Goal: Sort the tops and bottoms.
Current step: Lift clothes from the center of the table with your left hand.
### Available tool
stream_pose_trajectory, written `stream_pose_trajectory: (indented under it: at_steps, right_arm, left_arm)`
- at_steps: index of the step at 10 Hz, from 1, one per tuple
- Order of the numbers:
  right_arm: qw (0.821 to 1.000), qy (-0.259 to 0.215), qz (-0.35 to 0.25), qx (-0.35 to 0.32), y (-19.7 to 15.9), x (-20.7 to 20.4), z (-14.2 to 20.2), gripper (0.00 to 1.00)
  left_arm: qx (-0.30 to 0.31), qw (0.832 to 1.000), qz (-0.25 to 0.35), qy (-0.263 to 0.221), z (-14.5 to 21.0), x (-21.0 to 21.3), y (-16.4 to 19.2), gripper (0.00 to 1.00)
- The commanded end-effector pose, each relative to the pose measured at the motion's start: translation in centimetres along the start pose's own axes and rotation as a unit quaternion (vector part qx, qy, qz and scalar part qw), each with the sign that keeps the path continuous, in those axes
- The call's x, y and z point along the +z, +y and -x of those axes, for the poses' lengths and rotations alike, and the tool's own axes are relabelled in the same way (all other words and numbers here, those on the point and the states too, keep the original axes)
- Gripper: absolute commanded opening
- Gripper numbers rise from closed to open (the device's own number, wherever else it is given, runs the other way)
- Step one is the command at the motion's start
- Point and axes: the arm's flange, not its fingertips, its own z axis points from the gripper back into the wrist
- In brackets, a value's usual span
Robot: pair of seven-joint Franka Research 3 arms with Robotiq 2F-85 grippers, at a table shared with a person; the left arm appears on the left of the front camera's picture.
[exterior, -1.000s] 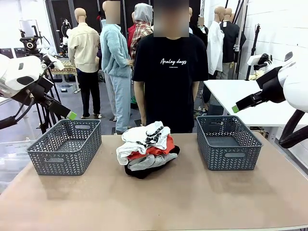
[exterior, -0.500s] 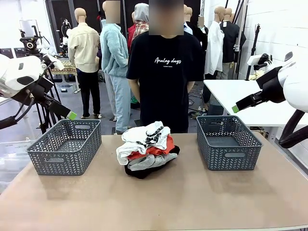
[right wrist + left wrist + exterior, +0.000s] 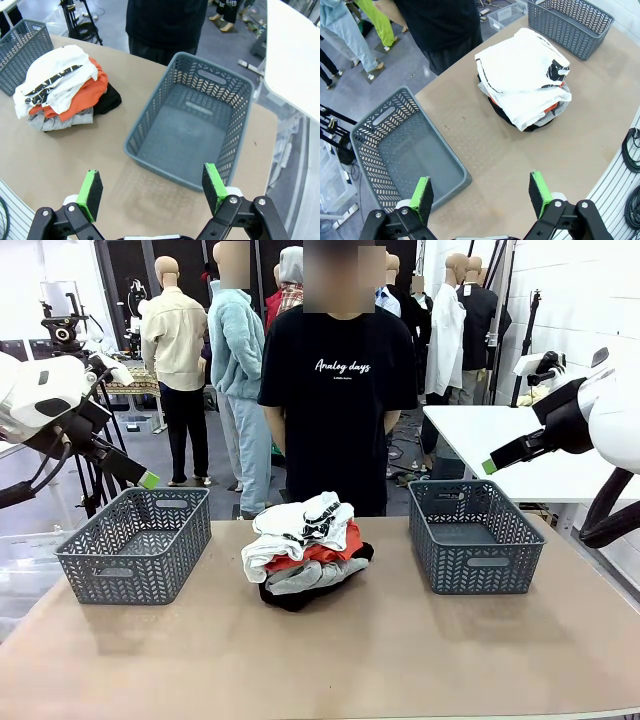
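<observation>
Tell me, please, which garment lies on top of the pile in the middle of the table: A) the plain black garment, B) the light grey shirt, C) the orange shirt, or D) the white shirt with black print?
D: the white shirt with black print lies uppermost, over the orange shirt, the light grey shirt and the black garment.

Left basket [image 3: 130,575] and right basket [image 3: 485,575] stand apart on the table [image 3: 350,660], person [image 3: 335,410] behind.
</observation>
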Motion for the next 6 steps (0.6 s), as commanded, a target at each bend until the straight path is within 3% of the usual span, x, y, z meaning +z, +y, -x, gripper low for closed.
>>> stream_pose_trajectory:
  at_steps: [1,4,6]
  right_arm:
    - [1.0,-0.001,-0.006,-0.002,0.0,-0.1,0.0,1.0]
    - [1.0,-0.001,-0.006,-0.002,0.0,-0.1,0.0,1.0]
    - [1.0,-0.001,-0.006,-0.002,0.0,-0.1,0.0,1.0]
  left_arm:
    - [0.002,1.0,0.004,-0.003,0.0,0.1,-0.1,1.0]
    - [0.0,1.0,0.0,0.0,0.0,0.0,0.0,1.0]
    - [-0.037,0.999,-0.01,0.02,-5.2,-4.4,-3.2,1.0]
